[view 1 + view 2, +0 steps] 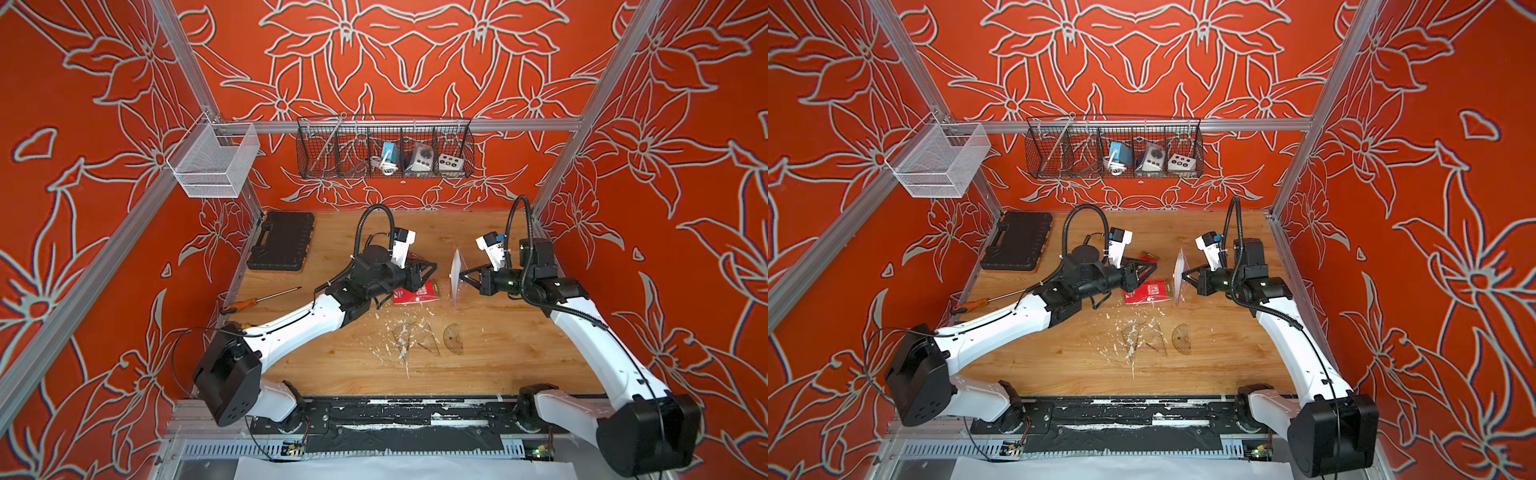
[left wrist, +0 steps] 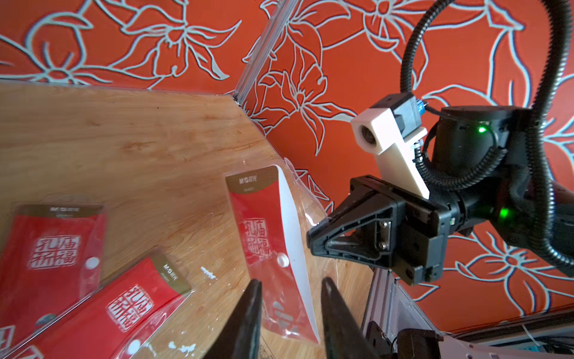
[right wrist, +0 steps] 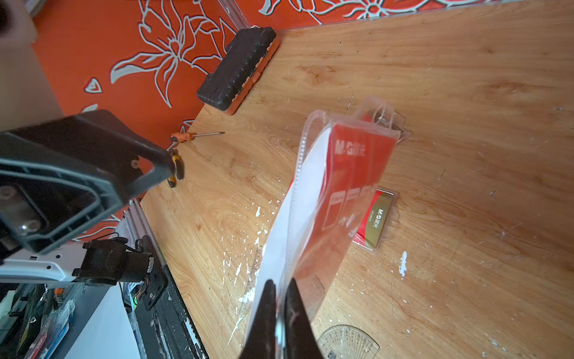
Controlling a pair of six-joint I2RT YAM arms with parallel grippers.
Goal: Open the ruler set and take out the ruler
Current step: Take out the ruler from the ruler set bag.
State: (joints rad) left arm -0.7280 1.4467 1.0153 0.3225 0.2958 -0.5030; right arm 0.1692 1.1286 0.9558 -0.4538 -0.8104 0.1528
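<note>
Orange flowered walls close the wooden table (image 1: 519,357) on three sides. A case (image 1: 282,241) and a screwdriver (image 1: 257,300) lie along its left edge, and open wood shows at the far right. The right gripper (image 3: 281,281) pinches the ruler set (image 3: 335,186) by one edge and holds it upright above the table. The left gripper (image 2: 292,281) has its jaws spread and holds nothing, just beside the set's red face, not touching it.

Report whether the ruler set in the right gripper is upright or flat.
Upright: the right gripper pinches the ruler set, which stands on edge.
</note>
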